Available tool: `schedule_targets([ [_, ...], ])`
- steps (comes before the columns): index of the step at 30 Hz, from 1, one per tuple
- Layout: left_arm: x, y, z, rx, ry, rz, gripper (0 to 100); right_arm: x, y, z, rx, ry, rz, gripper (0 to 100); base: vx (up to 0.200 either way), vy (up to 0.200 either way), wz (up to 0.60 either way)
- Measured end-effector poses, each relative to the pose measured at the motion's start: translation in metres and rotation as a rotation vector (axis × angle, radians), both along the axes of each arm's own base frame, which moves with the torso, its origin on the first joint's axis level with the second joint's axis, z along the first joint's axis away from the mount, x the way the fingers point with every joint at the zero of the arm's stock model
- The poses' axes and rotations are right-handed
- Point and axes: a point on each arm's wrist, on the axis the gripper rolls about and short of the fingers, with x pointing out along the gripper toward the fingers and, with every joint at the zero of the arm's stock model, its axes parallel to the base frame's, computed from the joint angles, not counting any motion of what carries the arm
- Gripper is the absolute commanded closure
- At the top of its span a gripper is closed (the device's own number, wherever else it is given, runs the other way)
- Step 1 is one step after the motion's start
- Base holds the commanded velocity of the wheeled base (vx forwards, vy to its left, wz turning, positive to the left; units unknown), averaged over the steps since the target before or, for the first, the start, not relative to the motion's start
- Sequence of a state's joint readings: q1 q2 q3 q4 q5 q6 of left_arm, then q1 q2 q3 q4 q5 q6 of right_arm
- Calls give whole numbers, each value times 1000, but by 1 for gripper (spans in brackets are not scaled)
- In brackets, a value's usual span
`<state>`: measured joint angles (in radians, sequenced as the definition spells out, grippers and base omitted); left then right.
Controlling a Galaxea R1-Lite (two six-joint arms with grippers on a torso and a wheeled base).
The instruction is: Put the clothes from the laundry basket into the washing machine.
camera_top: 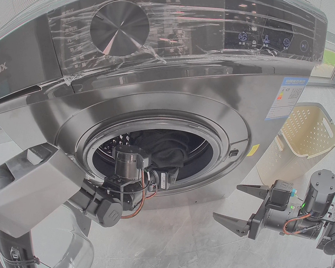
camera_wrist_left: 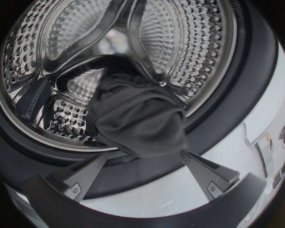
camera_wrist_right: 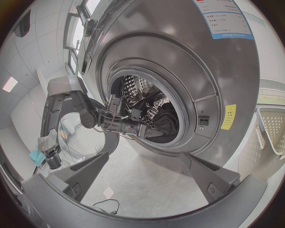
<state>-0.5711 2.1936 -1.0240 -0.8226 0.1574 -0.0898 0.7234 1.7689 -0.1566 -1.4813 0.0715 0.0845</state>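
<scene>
Glass door [camera_top: 69,247] hangs open far left. Left gripper [camera_wrist_left: 144,156] sits at the washing machine [camera_top: 195,95] mouth, fingers spread wide, gripping nothing. The black garment [camera_wrist_left: 139,118] lies in the drum [camera_wrist_left: 184,44], spilling over its front lip. Right gripper [camera_top: 226,201] hangs wide open and empty over open floor [camera_top: 175,235], with the laundry basket [camera_top: 309,129] just beside the machine at far right.

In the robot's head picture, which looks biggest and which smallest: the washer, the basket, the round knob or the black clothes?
1. washer
2. basket
3. knob and black clothes: these look about alike. The clothes lie deeper in and partly hidden, so I won't rank them.
</scene>
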Motion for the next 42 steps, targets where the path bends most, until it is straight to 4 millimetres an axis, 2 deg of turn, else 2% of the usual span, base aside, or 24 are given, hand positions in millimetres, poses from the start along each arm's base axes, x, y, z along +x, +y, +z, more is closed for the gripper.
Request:
schedule_targets([
  [5, -22, 3, 10, -12, -6, -88, 0, 0, 0, 0, 0, 0, 0, 0, 0, 0, 0],
  [11, -22, -2, 25, -61, -83, -111, 0, 0, 0, 0, 0, 0, 1, 0, 0, 0, 0],
  [16, -7, -10, 25, -90, -130, -108, 0, 0, 0, 0, 0, 0, 1, 0, 0, 0, 0],
  [27, 48, -28, -10, -132, -206, -73, 0, 0, 0, 0, 1, -1, 0, 0, 0, 0, 0],
  [28, 53, -30, -13, -134, -211, -69, 100, 0, 0, 0, 1, -1, 1, 0, 0, 0, 0],
  [31, 65, -30, -20, -139, -225, -49, 100, 0, 0, 0, 1, -2, 1, 0, 0, 0, 0],
  [36, 73, -28, -26, -149, -240, -25, 100, 0, 0, 0, 1, -2, 0, 0, 0, 0, 0],
  [42, 87, -29, -12, -194, -322, 31, 100, 0, 0, 0, 0, 0, 1, 0, 0, 0, 0],
])
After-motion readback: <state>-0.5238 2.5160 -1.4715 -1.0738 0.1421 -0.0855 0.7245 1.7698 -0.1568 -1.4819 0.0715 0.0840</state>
